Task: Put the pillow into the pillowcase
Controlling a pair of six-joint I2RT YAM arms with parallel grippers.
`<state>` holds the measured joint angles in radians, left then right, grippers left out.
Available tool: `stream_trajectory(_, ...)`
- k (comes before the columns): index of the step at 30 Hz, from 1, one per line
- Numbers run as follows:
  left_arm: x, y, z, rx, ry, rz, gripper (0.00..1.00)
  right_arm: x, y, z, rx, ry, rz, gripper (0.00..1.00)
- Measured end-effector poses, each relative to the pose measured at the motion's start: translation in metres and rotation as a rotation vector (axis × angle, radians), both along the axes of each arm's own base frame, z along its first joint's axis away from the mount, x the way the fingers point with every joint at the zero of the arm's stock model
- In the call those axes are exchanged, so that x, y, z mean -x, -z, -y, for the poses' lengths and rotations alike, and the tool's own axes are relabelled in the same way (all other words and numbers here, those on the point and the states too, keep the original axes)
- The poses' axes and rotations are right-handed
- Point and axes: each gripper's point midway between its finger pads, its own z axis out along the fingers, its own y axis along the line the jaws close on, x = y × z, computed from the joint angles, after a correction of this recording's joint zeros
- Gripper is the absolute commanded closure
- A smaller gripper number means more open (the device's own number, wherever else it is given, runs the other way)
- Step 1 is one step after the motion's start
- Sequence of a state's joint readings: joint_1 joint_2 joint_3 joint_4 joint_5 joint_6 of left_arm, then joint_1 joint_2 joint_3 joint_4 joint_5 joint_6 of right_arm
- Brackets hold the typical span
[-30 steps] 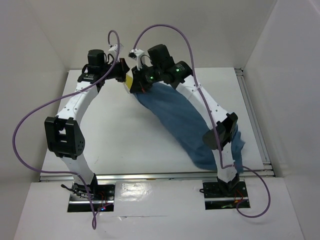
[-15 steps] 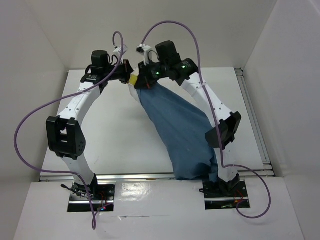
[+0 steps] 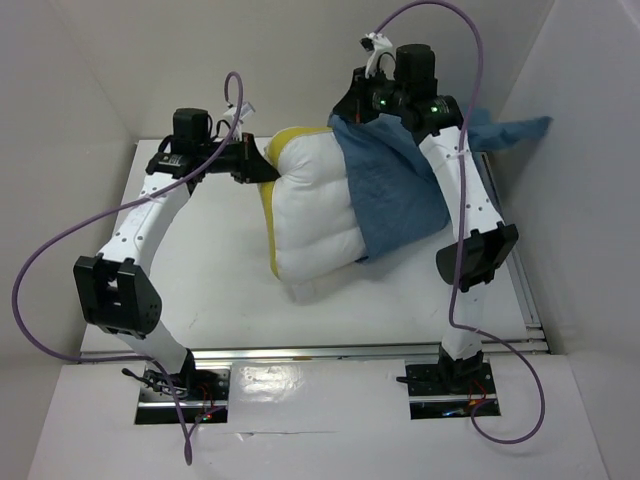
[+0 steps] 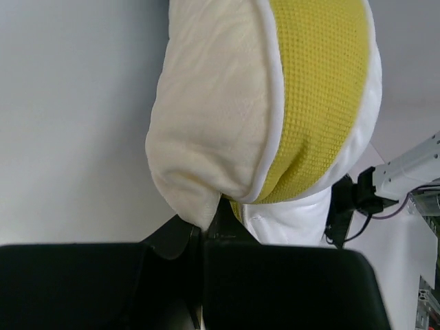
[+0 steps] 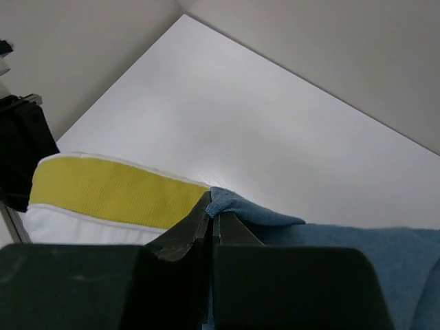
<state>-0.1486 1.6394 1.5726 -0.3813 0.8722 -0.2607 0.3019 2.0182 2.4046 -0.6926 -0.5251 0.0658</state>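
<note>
Two pincers up at the far side of the table (image 3: 200,270), both closed, each on its own cloth. Left pincer (image 3: 262,165) clamped on the upper left corner of the pillow (image 3: 310,205), holding it hung upright over the table. White face turned outward, yellow edge running along the top and down the left side. Lower end down near the table; touching or not, cannot tell. Seen from the left wrist: jaws pinched tight on one cream corner (image 4: 199,206), yellow mesh band bulging just above.

Right pincer (image 3: 352,112) raised higher and to the right, shut on the hem of the pillowcase (image 3: 400,185). Blue cloth draped over the right part of the pillow only; left and lower parts bare. One loose end flung out to the right, near the side wall (image 3: 590,120). Seen from the right wrist: pincer (image 5: 210,208) closed on a blue corner of cloth, yellow edge of the pillow (image 5: 110,189) just beside it on the left.
</note>
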Motion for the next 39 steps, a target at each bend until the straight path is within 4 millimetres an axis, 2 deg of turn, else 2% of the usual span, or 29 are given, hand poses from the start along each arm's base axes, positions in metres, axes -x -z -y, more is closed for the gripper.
stream_trajectory(3, 0.002, 0.002, -0.006, -0.009, -0.001, -0.014, 1.0, 0.008, 0.006, -0.02, -0.004, -0.048, -0.005, 1.0)
stream_trajectory(8, 0.0, 0.011, -0.014, -0.022, -0.025, -0.053, 1.0, 0.031, 0.033, -0.065, -0.005, -0.161, -0.067, 1.0)
stream_trajectory(12, -0.004, 0.023, -0.018, -0.041, -0.052, -0.096, 1.0, 0.045, 0.04, -0.099, 0.0, -0.226, -0.069, 1.0)
stream_trajectory(15, -0.011, 0.032, -0.022, -0.051, -0.075, -0.123, 1.0, 0.048, 0.038, -0.117, -0.001, -0.251, -0.049, 1.0)
stream_trajectory(20, -0.023, 0.043, -0.029, -0.059, -0.124, -0.156, 1.0, 0.054, 0.034, -0.132, -0.004, -0.277, -0.028, 1.0)
stream_trajectory(25, -0.032, 0.039, -0.03, -0.041, -0.162, -0.153, 1.0, 0.055, 0.029, -0.135, -0.014, -0.284, -0.013, 1.0)
stream_trajectory(28, -0.035, 0.037, -0.031, -0.032, -0.182, -0.155, 1.0, 0.055, 0.027, -0.137, -0.025, -0.288, -0.013, 0.96)
stream_trajectory(29, -0.036, 0.037, -0.032, -0.031, -0.188, -0.155, 1.0, 0.055, 0.027, -0.138, -0.029, -0.29, -0.013, 0.92)
stream_trajectory(30, -0.037, 0.037, -0.032, -0.03, -0.192, -0.156, 1.0, 0.054, 0.027, -0.138, -0.032, -0.29, -0.013, 0.59)
stream_trajectory(31, -0.038, 0.038, -0.032, -0.027, -0.198, -0.158, 1.0, 0.054, 0.028, -0.139, -0.039, -0.289, -0.023, 0.46)
stream_trajectory(32, -0.039, 0.039, -0.032, -0.022, -0.204, -0.162, 0.97, 0.054, 0.029, -0.141, -0.046, -0.298, -0.021, 0.39)
stream_trajectory(33, -0.039, 0.042, -0.032, -0.02, -0.207, -0.164, 0.92, 0.056, 0.029, -0.143, -0.051, -0.302, -0.025, 0.24)
stream_trajectory(35, -0.039, 0.05, -0.033, -0.021, -0.216, -0.185, 0.81, 0.057, 0.031, -0.147, -0.059, -0.306, -0.032, 0.09)
stream_trajectory(36, -0.04, 0.055, -0.033, -0.022, -0.225, -0.202, 0.61, 0.057, 0.033, -0.148, -0.06, -0.306, -0.036, 0.05)
stream_trajectory(37, -0.042, 0.059, -0.034, -0.026, -0.238, -0.216, 0.49, 0.056, 0.036, -0.149, -0.058, -0.301, -0.043, 0.04)
stream_trajectory(39, -0.05, 0.073, -0.043, -0.059, -0.285, -0.235, 0.32, 0.052, 0.042, -0.147, -0.049, -0.278, -0.044, 0.04)
